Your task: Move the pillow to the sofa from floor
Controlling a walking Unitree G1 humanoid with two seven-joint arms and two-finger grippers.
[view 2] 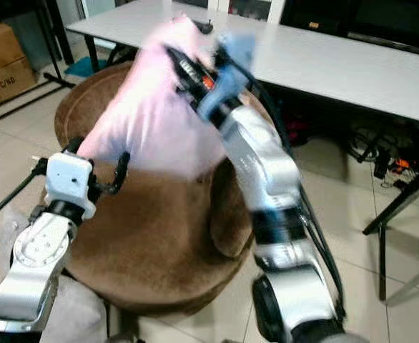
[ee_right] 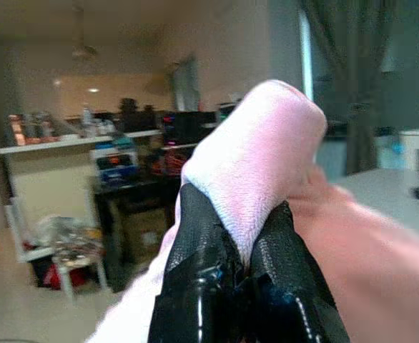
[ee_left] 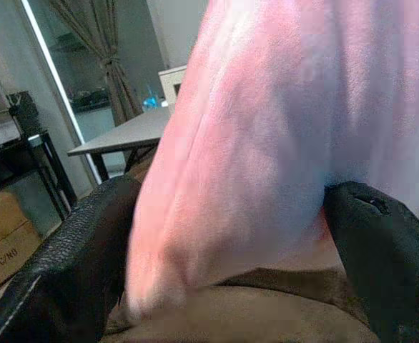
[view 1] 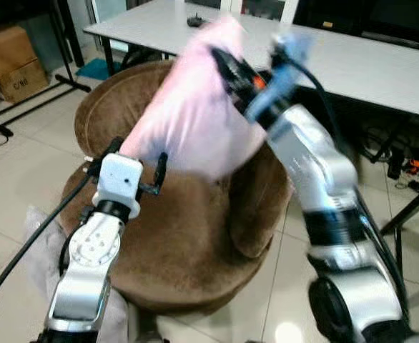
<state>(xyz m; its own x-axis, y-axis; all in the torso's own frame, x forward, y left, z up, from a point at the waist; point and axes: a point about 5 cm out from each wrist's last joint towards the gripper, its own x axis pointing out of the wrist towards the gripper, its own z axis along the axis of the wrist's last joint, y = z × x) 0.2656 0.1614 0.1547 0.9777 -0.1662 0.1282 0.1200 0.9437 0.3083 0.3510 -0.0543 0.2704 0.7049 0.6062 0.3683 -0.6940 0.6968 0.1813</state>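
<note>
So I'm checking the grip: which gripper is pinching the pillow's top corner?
The right gripper, shut on the pink pillow's raised corner. The left gripper straddles its lower end, fingers spread, above the brown sofa.

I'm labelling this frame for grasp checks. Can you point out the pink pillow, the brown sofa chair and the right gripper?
pink pillow [view 1: 195, 107], left eye view, middle of its face.
brown sofa chair [view 1: 188, 236], left eye view, bare seat cushion.
right gripper [ee_right: 242, 239], right wrist view, between fingertips pinching the pillow's edge.

Readable text: one short mark on a box.
We make out "C/N0" or something close to it, printed in dark letters on the cardboard box [view 1: 22, 80] at the room's edge; we read nothing else.
</note>
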